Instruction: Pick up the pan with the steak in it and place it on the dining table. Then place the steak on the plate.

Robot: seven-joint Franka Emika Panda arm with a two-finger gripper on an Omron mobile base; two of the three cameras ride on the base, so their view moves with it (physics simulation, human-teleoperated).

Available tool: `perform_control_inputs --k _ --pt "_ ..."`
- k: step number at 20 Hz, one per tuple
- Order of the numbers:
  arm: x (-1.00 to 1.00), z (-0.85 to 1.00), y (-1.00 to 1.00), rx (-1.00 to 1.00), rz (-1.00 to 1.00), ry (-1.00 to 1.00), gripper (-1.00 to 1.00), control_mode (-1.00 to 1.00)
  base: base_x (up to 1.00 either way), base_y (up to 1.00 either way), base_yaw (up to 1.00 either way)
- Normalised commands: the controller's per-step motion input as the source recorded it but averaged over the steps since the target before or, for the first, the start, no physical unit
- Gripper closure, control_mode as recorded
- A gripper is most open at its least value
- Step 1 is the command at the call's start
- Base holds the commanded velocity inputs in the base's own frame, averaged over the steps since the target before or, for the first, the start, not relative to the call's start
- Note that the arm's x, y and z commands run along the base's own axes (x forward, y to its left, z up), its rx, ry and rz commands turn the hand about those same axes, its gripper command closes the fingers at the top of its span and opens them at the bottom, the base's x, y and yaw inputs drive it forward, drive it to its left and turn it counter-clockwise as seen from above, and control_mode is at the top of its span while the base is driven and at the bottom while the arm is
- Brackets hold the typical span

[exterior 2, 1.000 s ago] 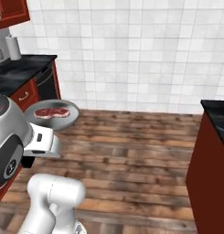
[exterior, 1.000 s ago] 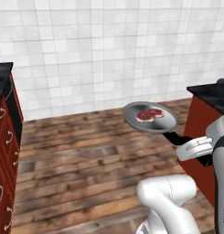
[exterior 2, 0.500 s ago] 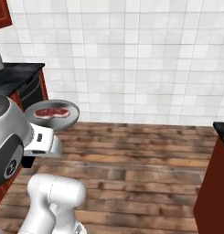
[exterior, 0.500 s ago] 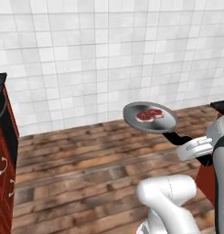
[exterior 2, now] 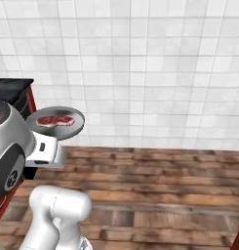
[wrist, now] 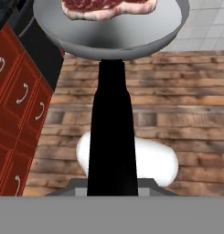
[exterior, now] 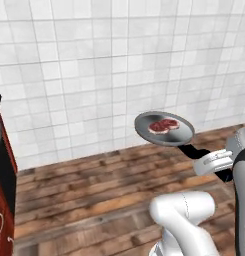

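Note:
The grey pan (exterior: 164, 130) hangs level in the air above the wooden floor, with the red marbled steak (exterior: 163, 125) lying in its middle. My gripper (exterior: 200, 154) is shut on the pan's black handle (exterior: 191, 150). From the right base view the pan (exterior 2: 56, 123) and steak (exterior 2: 55, 119) sit just above the white hand, where the gripper (exterior 2: 47, 144) holds on. Seen from the hand, the handle (wrist: 111, 132) runs straight up from the gripper (wrist: 112, 185) to the pan (wrist: 109, 39) carrying the steak (wrist: 109, 7). The dining table and the plate are out of view.
A white tiled wall (exterior: 119, 65) stands ahead over a wooden plank floor (exterior: 84, 195). A black counter over red cabinets (exterior: 1, 170) is at the left edge, and its counter (exterior 2: 13, 88) and red drawers (wrist: 17, 114) also show close beside the pan.
The whole picture has shifted, so the base has driven: the counters on both sides have slid out toward the frame edges. The pan and steak keep their place relative to the arm.

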Motion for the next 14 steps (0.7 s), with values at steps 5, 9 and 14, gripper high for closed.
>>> perform_control_inputs --k 5,9,14 --pt "0.00 0.00 0.00 0.00 0.00 0.00 1.00 1.00 1.00 0.45 -0.06" --pt "0.00 0.00 0.00 0.00 0.00 0.00 1.00 1.00 1.00 0.45 -0.06" --pt "0.00 0.00 0.00 0.00 0.00 0.00 1.00 1.00 1.00 0.45 -0.06"
